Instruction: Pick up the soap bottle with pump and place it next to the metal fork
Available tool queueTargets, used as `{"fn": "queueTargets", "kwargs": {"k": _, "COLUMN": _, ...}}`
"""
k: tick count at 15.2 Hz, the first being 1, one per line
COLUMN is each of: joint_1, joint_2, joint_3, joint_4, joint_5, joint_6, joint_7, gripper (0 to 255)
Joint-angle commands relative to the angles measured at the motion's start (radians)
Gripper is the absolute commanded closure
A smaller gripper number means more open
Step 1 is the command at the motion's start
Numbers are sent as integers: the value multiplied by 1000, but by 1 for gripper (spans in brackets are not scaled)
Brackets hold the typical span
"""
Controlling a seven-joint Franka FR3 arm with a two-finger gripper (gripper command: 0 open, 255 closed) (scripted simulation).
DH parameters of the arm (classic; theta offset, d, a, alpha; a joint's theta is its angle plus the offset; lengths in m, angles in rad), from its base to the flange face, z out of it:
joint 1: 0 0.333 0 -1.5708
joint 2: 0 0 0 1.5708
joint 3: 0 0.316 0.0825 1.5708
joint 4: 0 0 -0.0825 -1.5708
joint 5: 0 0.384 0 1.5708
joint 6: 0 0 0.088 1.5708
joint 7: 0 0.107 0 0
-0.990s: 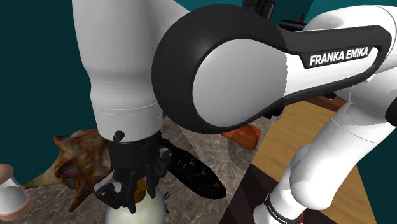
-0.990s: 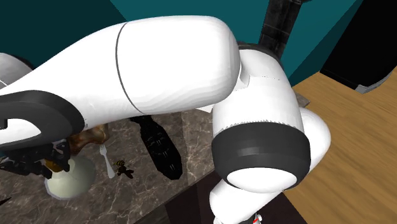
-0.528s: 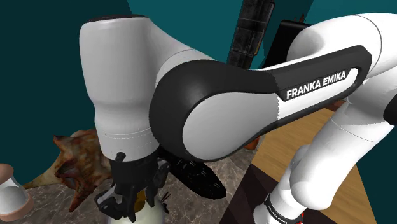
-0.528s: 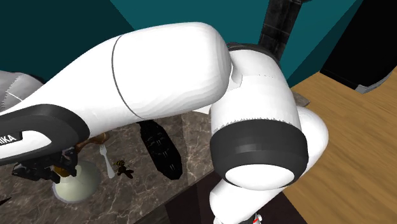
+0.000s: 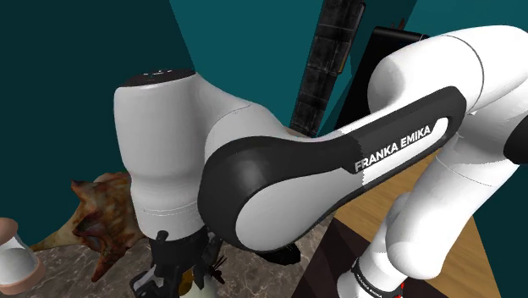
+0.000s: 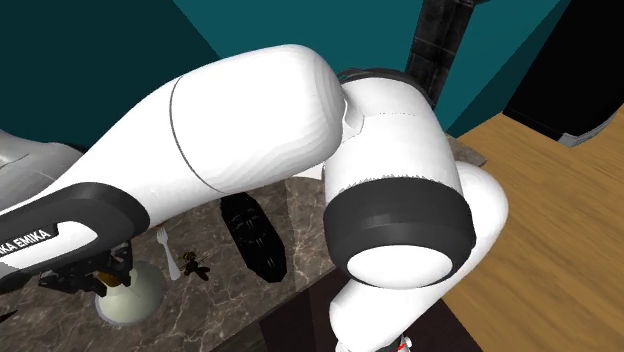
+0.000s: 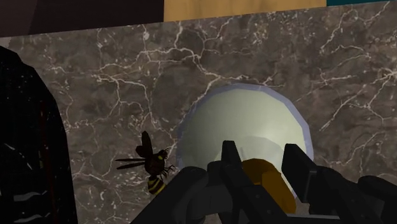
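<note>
The soap bottle (image 7: 242, 127) has a pale round body and a gold pump top (image 7: 266, 181). My black gripper (image 7: 264, 159) is shut on that pump, one finger on each side of it. In the second exterior view the bottle (image 6: 132, 298) hangs from the gripper (image 6: 92, 280) low over the marble counter (image 6: 230, 295). It is just to the left of the small white fork (image 6: 168, 258). I cannot tell if the bottle's base touches the counter. In the shoulder view the gripper (image 5: 173, 275) is at the bottom edge, under the arm's big white link.
A wasp figure (image 7: 153, 168) lies on the marble between the bottle and a long black object (image 7: 32, 153); both also appear right of the fork in the second exterior view, as the wasp (image 6: 195, 267) and black object (image 6: 252, 232). A brown crumpled thing (image 5: 97, 216) and a white-and-pink object (image 5: 13, 258) sit at the shoulder view's left.
The arm has swung, carrying the bottle down and to the second exterior view's right, closer to the fork. In the shoulder view the gripper has sunk toward the bottom edge.
</note>
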Motion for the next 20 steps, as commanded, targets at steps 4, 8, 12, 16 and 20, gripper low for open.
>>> {"fn": "queueTargets", "kwargs": {"k": 4, "joint_1": 3, "joint_2": 25, "joint_3": 4, "joint_4": -51, "joint_5": -17, "joint_6": 69, "joint_7": 7, "gripper": 255}}
{"fn": "queueTargets", "kwargs": {"k": 8, "joint_1": 7, "joint_2": 54, "joint_3": 6, "joint_4": -84, "joint_5": -39, "joint_6": 122, "joint_7": 20, "gripper": 255}}
{"fn": "queueTargets", "kwargs": {"k": 12, "joint_1": 12, "joint_2": 83, "joint_3": 7, "joint_4": -110, "joint_5": -62, "joint_6": 168, "joint_7": 34, "gripper": 255}}
{"fn": "queueTargets", "kwargs": {"k": 16, "joint_1": 12, "joint_2": 83, "joint_3": 6, "joint_4": -110, "joint_5": -62, "joint_6": 168, "joint_7": 34, "gripper": 255}}
{"fn": "queueTargets", "kwargs": {"k": 20, "joint_1": 12, "joint_2": 83, "joint_3": 6, "joint_4": -110, "joint_5": -62, "joint_6": 168, "joint_7": 34, "gripper": 0}}
